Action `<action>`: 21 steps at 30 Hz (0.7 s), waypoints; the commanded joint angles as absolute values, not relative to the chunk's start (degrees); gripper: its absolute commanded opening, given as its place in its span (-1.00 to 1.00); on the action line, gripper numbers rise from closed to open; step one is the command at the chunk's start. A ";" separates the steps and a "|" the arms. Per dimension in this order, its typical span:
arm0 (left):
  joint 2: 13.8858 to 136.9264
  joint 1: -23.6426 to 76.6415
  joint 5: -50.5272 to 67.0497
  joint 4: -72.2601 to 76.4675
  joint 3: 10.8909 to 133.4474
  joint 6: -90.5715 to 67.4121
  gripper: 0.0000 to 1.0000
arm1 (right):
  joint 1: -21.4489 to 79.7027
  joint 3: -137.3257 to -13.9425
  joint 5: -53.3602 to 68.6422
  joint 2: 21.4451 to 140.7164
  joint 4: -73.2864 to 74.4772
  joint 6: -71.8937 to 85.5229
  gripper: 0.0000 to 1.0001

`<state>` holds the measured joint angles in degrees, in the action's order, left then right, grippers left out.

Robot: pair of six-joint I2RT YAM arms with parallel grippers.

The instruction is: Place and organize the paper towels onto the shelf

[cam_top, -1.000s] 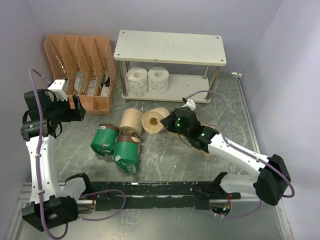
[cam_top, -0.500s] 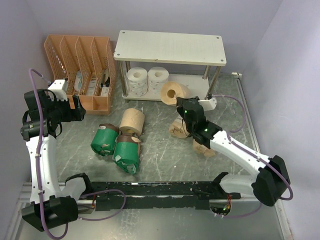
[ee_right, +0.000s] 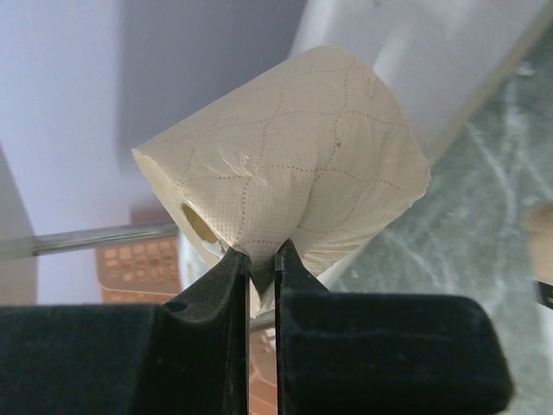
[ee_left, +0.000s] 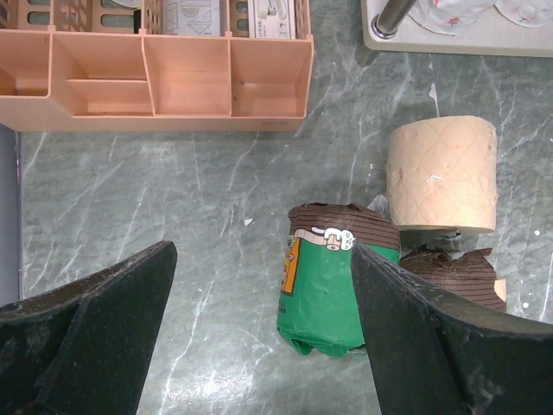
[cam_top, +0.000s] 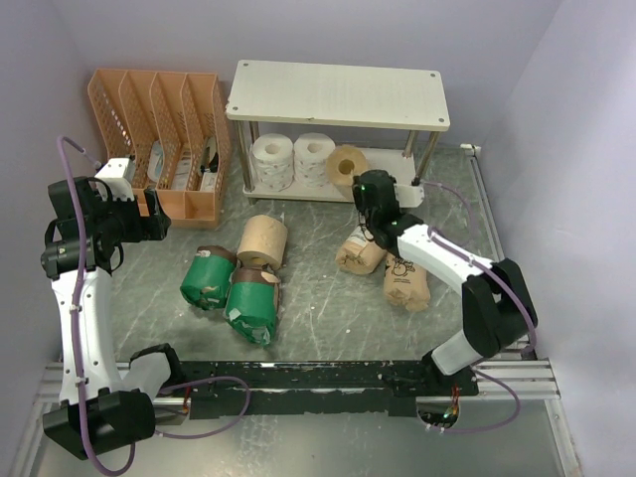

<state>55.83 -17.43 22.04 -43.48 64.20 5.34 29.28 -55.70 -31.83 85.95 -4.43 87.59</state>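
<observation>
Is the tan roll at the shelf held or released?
Held: the right gripper is shut on the tan roll, pinching its paper wall.

orange file organizer [cam_top: 189, 205] with papers, on marbled table [cam_top: 318, 298]

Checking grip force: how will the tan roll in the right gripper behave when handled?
Probably soft: the tan roll dents where the right gripper pinches its wall. Likely light, since that narrow pinch seems to carry it. Set down on its round side, it may roll.
</observation>
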 commanded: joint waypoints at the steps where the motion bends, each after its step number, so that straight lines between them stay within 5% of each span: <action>1: 56.08 -18.05 20.97 -42.40 65.19 5.37 0.87 | 26.69 -62.72 -30.07 89.00 -10.37 90.98 -1.00; 21: 57.74 -18.02 20.65 -42.78 66.04 5.32 0.87 | 20.34 -66.26 -16.01 101.81 -16.53 96.72 -0.97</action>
<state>57.67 -17.43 20.95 -43.48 64.23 5.34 21.30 -64.23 -21.26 100.05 -9.93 95.31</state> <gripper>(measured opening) 0.936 0.059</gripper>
